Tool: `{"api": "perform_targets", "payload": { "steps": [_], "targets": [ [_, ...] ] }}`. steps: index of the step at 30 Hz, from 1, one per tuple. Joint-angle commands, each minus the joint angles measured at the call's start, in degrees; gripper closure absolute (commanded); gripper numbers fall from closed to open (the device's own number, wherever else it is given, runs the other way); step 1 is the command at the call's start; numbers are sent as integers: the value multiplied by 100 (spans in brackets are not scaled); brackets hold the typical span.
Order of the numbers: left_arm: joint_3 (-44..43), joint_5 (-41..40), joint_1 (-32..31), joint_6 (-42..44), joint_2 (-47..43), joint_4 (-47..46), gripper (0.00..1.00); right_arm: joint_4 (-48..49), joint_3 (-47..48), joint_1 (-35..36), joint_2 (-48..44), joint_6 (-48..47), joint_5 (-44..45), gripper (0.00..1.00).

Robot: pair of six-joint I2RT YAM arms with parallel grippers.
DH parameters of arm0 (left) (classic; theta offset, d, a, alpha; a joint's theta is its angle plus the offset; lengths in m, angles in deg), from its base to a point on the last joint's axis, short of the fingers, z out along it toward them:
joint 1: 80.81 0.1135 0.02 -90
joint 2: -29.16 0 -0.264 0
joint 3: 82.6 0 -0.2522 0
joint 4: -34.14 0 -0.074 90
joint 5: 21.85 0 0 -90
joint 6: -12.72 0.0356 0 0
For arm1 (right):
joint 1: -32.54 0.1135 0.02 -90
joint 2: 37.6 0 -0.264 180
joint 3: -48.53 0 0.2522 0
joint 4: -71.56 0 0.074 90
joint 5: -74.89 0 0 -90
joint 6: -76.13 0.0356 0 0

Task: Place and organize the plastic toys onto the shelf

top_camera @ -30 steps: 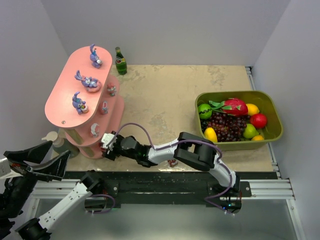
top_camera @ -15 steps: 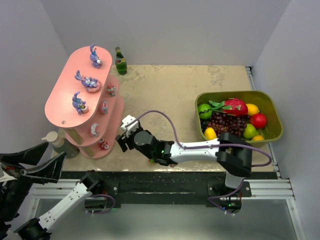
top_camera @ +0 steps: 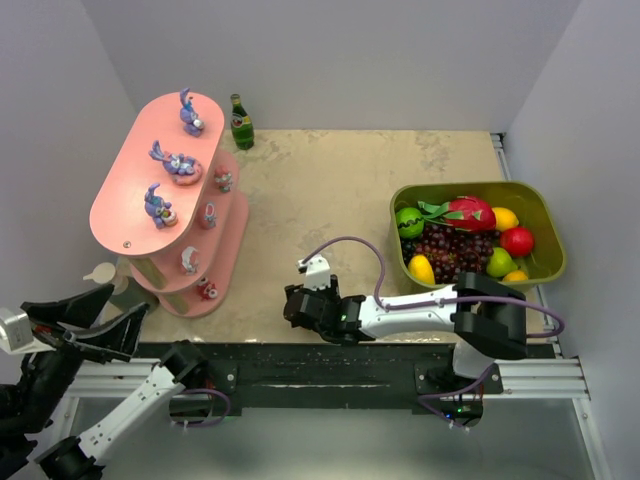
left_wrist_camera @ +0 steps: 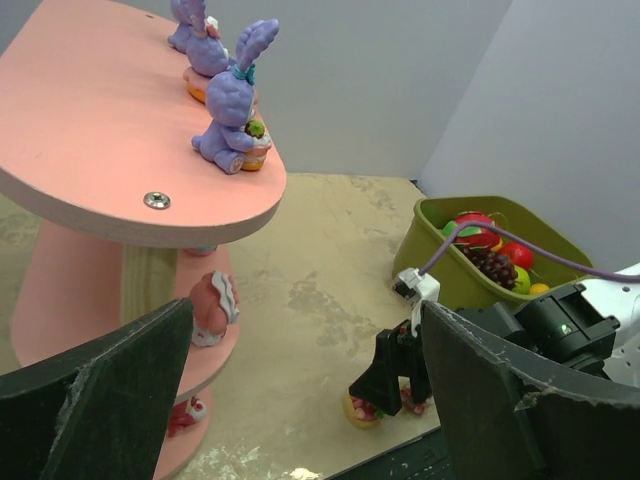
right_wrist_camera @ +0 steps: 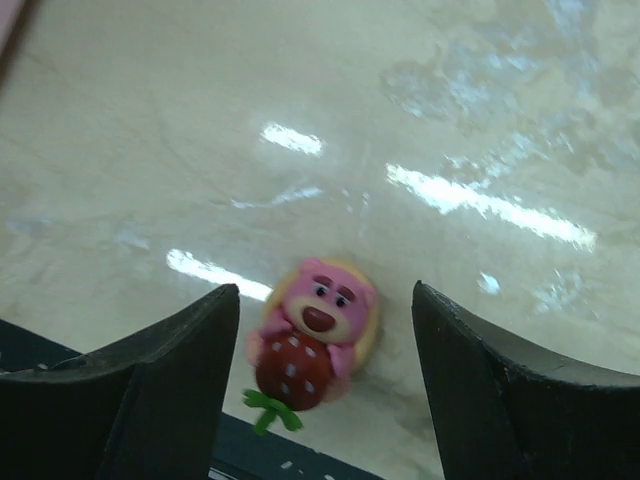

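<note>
Near the front edge of the tan stone-patterned table point(top_camera: 330, 190), a small pink plastic bear figurine holding a red strawberry point(right_wrist_camera: 313, 340) is seen lying on a pale yellow round base. It is straddled by the right gripper point(right_wrist_camera: 325, 300), whose dark fingers point(right_wrist_camera: 150, 390) are spread wide, a clear gap being left on each side so that the toy is not touched. At far left, the tall salmon-pink shelf of stacked oval tiers point(top_camera: 125, 200) is shown well apart from that gripper. Three purple bunny-eared figurines point(top_camera: 172, 162) are set in a row on its top tier, and four smaller pink, red and white figurines point(top_camera: 210, 214) are lined along the edges of the lower tiers. The left gripper point(top_camera: 120, 305) is held just beside the near end of the shelf, above the table's near left corner, with its fingers spread and nothing between them. A green glass bottle point(top_camera: 240, 122) is stood behind the shelf, and an olive-green rectangular tub point(top_camera: 548, 215) of artificial fruit is placed at far right.
</note>
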Motion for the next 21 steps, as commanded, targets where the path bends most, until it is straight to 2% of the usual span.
{"api": "perform_targets", "payload": {
  "steps": [1, 12, 21],
  "targets": [
    [-59, 99, 25, -123, -138, -60, 1, -527, 58, 87, -211, 858, 452, 29],
    [-411, -164, 16, -27, -111, 160, 1, -661, 198, 412, 150, 1061, 364, 35],
    [-490, -191, 16, -44, -129, 256, 0, -757, 401, 580, 458, 1193, 337, 46]
  ]
}}
